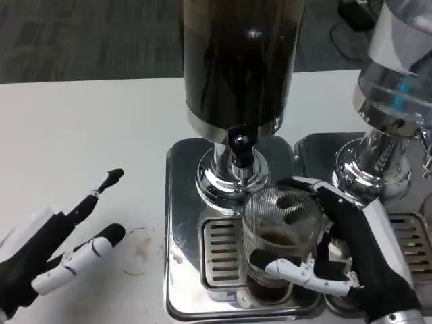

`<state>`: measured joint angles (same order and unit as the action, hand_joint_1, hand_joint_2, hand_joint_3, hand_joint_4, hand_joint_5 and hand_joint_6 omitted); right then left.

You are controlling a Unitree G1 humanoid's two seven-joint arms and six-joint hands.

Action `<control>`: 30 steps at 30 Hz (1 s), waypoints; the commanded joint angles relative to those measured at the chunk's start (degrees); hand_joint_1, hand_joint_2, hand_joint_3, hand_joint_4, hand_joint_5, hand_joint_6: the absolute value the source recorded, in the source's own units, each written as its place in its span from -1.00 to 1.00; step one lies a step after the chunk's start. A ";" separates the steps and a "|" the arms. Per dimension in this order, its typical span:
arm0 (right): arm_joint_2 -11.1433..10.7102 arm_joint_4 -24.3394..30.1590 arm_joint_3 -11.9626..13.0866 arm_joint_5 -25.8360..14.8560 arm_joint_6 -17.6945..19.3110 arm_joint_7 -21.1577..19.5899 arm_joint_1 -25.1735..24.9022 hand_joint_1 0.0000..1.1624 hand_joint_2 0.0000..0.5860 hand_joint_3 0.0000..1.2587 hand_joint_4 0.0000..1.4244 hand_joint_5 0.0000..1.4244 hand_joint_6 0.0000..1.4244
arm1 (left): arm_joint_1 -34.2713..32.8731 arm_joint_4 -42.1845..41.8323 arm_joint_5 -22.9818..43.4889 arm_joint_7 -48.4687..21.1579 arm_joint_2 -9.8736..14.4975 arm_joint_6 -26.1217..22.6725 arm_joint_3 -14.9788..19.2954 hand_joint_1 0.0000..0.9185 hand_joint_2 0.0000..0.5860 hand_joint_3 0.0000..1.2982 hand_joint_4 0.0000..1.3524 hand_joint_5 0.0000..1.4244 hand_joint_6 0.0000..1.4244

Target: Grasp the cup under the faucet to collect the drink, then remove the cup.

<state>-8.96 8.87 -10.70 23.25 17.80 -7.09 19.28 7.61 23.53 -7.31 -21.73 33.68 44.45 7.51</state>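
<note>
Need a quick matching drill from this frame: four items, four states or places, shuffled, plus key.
Items:
1. left hand
2. right hand
3. cup
4. dispenser tank

States:
A. wrapped around the cup
B. holds dark liquid, above the faucet
C. fingers apart, holding nothing, over the white table
D. clear, some brown drink in it, above the drip tray

Pairs: 1-C, 2-A, 3-D, 4-B

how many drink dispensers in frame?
2. The dark-drink dispenser stands centre, over the cup that the right hand holds. A clear dispenser stands at the right edge, cropped; more may sit beyond the frame.
</note>
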 commanded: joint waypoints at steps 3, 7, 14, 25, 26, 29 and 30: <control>0.61 6.79 -0.12 -0.35 -0.33 0.44 3.65 0.83 -0.57 -0.32 -0.29 0.10 0.72 | 0.86 -2.11 -4.07 1.97 3.63 5.70 0.39 -1.00 -0.20 -0.98 -1.00 -1.00 -1.00; 0.22 10.46 0.23 -0.47 -0.69 1.40 5.65 0.83 -0.57 -0.32 -0.29 0.10 0.72 | 1.48 -2.68 -9.74 4.33 6.68 8.66 0.86 -1.00 -0.18 -0.97 -1.00 -1.00 -1.00; 0.03 15.81 0.80 -2.15 -1.13 3.41 9.48 0.83 -0.57 -0.32 -0.28 0.10 0.72 | 2.77 -3.05 -12.24 6.27 9.82 12.18 0.78 -1.00 -0.16 -0.96 -1.00 -1.00 -1.00; -0.58 23.16 1.51 -5.81 -2.44 7.71 14.47 0.82 -0.55 -0.30 -0.27 0.11 0.72 | 10.03 -9.49 -9.64 6.10 12.46 12.83 3.70 -1.00 -0.10 -0.98 -1.00 -1.00 -1.00; -0.74 23.16 1.44 -6.17 -2.52 8.17 14.50 0.82 -0.55 -0.30 -0.27 0.11 0.72 | 10.64 -9.72 -9.55 5.99 12.47 12.68 4.00 -1.00 -0.09 -0.98 -1.00 -1.00 -1.00; -1.11 24.15 1.68 -6.21 -2.60 9.09 14.97 0.81 -0.55 -0.30 -0.27 0.11 0.72 | 11.84 -10.57 -9.71 5.77 12.50 12.37 4.53 -1.00 -0.08 -0.98 -1.00 -1.00 -1.00; -1.10 24.47 1.87 -6.20 -2.64 9.28 15.19 0.81 -0.55 -0.30 -0.27 0.11 0.72 | 12.19 -11.22 -9.85 5.72 12.51 12.09 4.78 -1.00 -0.07 -0.98 -1.00 -1.00 -1.00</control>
<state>-9.89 30.42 -9.34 18.38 14.75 1.93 34.14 18.70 13.87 -17.51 -16.14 45.12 57.17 11.33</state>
